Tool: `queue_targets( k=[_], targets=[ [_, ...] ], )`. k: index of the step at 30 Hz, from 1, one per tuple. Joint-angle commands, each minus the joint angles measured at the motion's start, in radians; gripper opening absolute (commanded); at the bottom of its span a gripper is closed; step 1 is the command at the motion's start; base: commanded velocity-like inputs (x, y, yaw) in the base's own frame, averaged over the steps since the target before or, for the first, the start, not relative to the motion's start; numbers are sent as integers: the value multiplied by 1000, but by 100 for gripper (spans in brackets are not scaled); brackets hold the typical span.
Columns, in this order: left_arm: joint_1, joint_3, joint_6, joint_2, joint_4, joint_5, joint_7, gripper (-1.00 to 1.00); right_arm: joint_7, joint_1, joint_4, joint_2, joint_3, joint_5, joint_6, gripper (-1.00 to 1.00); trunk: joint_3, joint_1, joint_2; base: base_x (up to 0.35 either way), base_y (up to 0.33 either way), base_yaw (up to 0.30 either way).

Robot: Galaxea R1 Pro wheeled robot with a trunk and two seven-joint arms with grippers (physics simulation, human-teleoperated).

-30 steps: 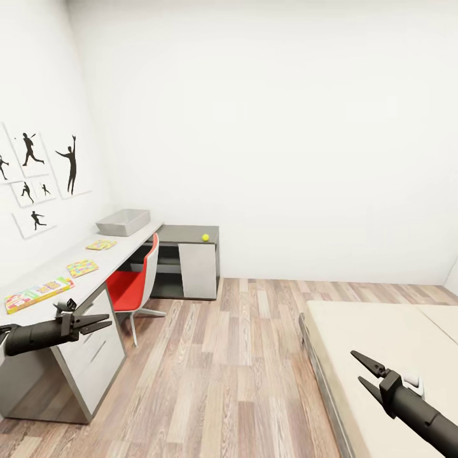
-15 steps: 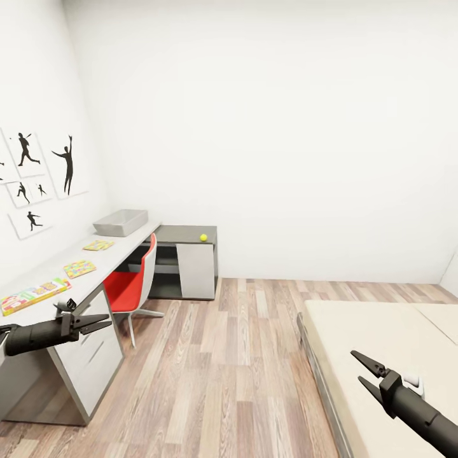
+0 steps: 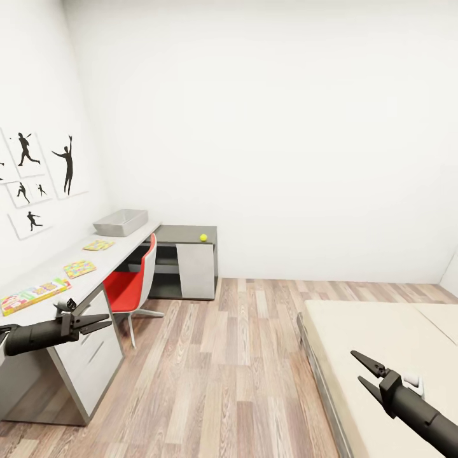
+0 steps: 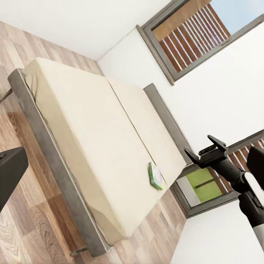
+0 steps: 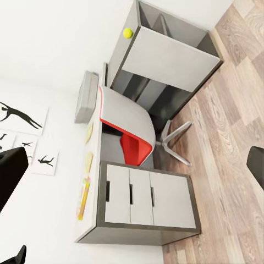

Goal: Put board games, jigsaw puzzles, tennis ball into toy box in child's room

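Toy box [image 3: 121,222] sits at the surface's [image 3: 121,251] far end; left claw [image 3: 97,323] and right claw [image 3: 360,370] hover spread, empty.

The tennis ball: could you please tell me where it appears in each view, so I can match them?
Head view: tennis ball on the dark corner section of the desk, beyond the red chair.
Right wrist view: ball on that same dark section.
Left wrist view: not in it.
Shared landmark: red chair.
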Motion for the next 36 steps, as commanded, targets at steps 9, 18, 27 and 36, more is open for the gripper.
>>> queue_targets(
  k=[9, 18, 27, 36],
  targets=[
    [0, 0, 11, 0, 0, -1, -4, 100, 8, 0, 0, 1, 0, 8, 3, 100, 0, 0, 0, 0, 0, 0],
    [0, 0, 11, 0, 0, 0, -4, 100, 8, 0, 0, 0, -1, 8, 3, 100, 0, 0, 0, -32, 0, 0],
    [0, 0, 11, 0, 0, 0, -4, 100, 9, 0, 0, 0, -1, 8, 3, 100, 0, 0, 0, -17, 0, 0],
    [0, 0, 11, 0, 0, 0, -4, 100, 9, 0, 0, 0, -1, 8, 3, 100, 0, 0, 0, -2, 0, 0]
  ],
)
